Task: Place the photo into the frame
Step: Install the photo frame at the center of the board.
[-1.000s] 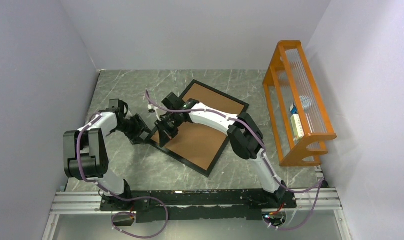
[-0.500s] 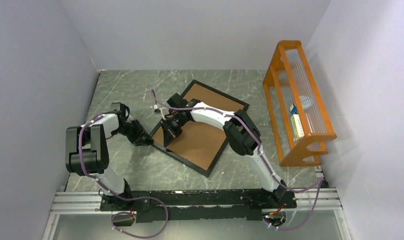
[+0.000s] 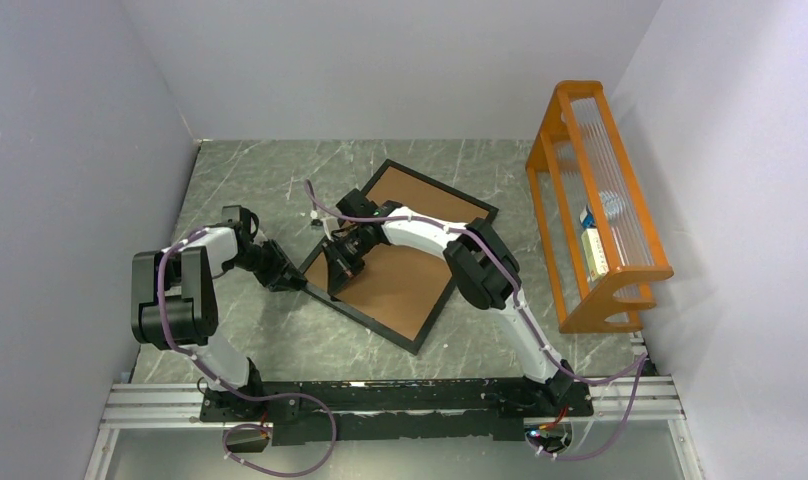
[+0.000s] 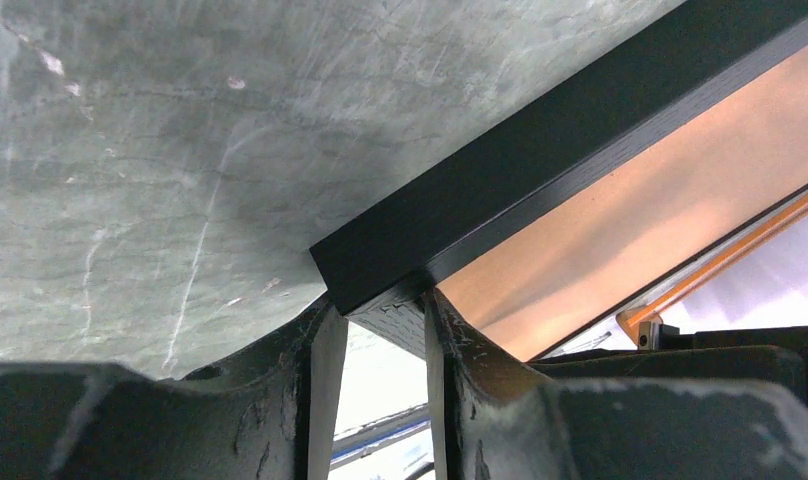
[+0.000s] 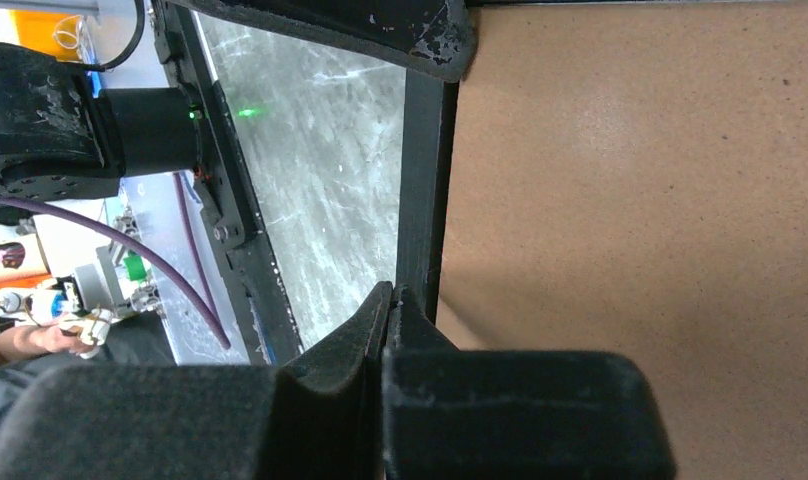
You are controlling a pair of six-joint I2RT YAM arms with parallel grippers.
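I see frame (image 3: 365, 319) lying on counter (image 3: 250, 170), turned like a diamond, brown board (image 3: 395, 290) showing inside it. Left jaws clamped on frame's left corner; corner sits right between both fingers (image 4: 448, 350). Right jaws pressed together, holding nothing, tips at frame's left side rail, just where black rail meets brown board. Two sets of jaws near each other. Orange rack (image 3: 600, 300) stands well apart on right.

Got the left arm (image 3: 170, 300) folded hard at the elbow, reaching low and rightward, left end effector (image 4: 380, 305) at a narrow pinch. Also got the right arm (image 3: 480, 270) stretched leftward, right end effector (image 5: 388, 295) fingers pressed fully together, tips down low.
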